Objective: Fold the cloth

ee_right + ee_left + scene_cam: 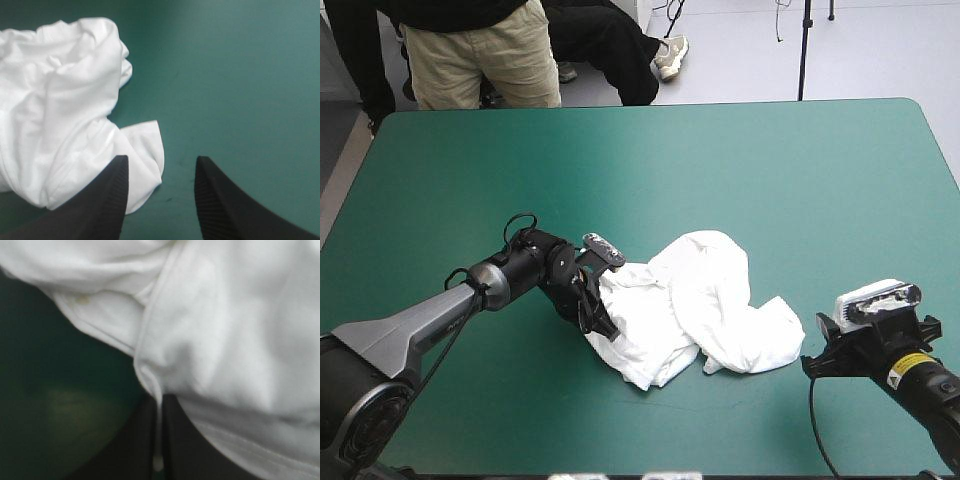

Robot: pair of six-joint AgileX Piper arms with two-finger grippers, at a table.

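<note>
White T-shirt [692, 298], crumpled heap

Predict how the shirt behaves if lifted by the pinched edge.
Probably floppy: the shirt lies in a crumpled heap of soft folds, so it should drape from the left hand, shut on its edge. Likely light, since the layers look thin. Held at one point it may bunch rather than spread; the right hand is open beside it.
</note>
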